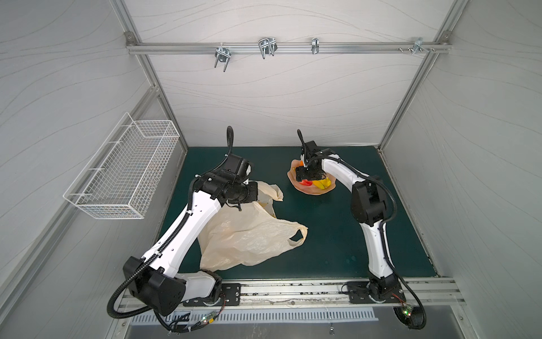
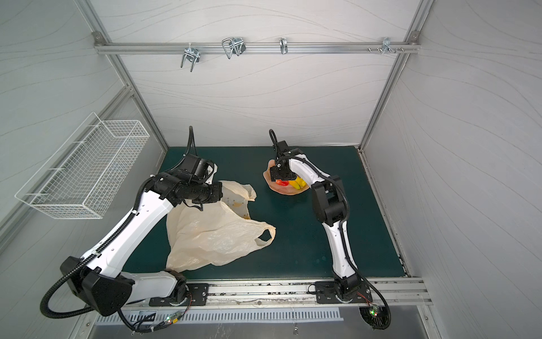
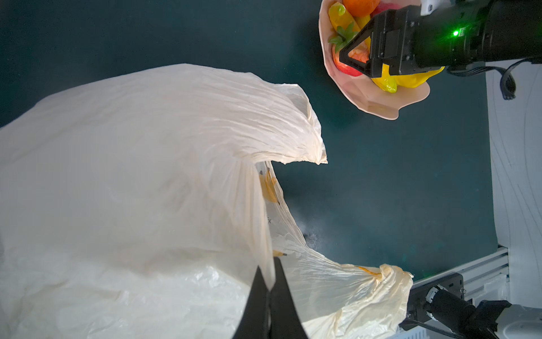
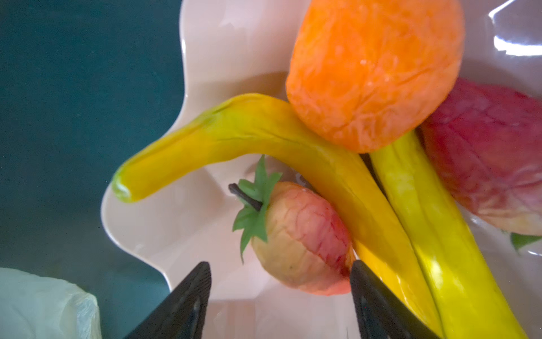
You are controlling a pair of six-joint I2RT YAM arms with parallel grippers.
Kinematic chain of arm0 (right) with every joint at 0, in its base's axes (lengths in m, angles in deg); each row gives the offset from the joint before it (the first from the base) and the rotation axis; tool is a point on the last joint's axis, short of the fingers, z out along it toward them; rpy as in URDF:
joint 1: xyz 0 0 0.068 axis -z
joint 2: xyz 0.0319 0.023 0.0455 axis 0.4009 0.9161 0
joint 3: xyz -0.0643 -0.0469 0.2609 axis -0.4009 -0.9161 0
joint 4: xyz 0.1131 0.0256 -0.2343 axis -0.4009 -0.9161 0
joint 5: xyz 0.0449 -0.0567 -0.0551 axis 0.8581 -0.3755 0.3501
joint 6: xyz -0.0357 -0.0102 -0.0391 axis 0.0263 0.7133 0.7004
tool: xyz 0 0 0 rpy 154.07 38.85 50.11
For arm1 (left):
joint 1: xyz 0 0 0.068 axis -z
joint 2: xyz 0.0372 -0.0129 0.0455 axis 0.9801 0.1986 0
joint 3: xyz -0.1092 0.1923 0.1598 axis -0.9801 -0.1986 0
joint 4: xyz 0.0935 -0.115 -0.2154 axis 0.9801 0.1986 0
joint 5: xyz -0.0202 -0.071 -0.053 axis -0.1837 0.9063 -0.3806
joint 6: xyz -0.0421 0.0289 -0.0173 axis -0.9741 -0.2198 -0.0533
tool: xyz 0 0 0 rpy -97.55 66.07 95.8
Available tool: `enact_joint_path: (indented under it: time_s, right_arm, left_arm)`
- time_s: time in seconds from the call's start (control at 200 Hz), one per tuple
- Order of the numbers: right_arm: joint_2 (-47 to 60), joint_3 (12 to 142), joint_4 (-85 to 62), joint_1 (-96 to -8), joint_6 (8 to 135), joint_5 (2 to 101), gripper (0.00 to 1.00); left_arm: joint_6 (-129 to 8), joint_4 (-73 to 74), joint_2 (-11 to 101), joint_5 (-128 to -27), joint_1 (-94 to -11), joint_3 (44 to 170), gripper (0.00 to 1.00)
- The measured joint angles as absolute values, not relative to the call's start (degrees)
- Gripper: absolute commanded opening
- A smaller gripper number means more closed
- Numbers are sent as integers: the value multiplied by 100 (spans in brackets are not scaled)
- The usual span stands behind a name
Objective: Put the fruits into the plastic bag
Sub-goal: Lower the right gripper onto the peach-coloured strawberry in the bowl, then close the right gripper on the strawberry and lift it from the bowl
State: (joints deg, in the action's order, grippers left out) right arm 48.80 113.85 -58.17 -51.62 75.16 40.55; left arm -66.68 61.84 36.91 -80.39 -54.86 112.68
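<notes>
I have the left claw [image 3: 270, 289] pinched together on a fold of the plastic bag [image 1: 249, 234] near its mouth, lifting that edge off the table [image 1: 337, 234]. I judge this tents the opening toward the bowl so a fruit can be dropped straight in. In both top views the bag sprawls from the table's centre toward 8 o'clock, with one loop handle [image 1: 293, 245] lying flat on its 3 o'clock side. The pink bowl [image 1: 308, 192] sits at about 1 o'clock on the table, just a small gap from the bag, and the fruits [image 1: 321, 184] are piled in it.

My right claw [image 4: 280, 264] hangs over the bowl with its jaws apart, straddling a pale strawberry [image 4: 302, 237]. One finger is just beside the fruit and the other stands off, so nothing is gripped yet. The strawberry is tucked against a curved banana [image 4: 264, 129], which touches an orange [image 4: 372, 70]. A second banana [image 4: 434, 234] and a darker red fruit [image 4: 492, 152] lie beyond. I take the strawberry as the target because it lies at the edge of the pile with bare bowl on one side, and a gentle close should stop it squirting out.

A yellow shape [image 3: 268, 187] shows through the bag's film in the left wrist view; fruit or print, I cannot tell
</notes>
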Motion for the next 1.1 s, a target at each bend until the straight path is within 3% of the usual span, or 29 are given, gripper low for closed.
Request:
enact_joint_path:
  time_s: [0.57,1.101]
  right_arm:
    - [5241,11634,-5833,-5162,7383,4004,68]
    - [5311,11658,-5813,-5162,7103,3827,41]
  left_arm:
    - [-6701,6260,3483,-8037,-5486,11212,0]
    - [-6729,6337,3393,-8017,-5486,11181,0]
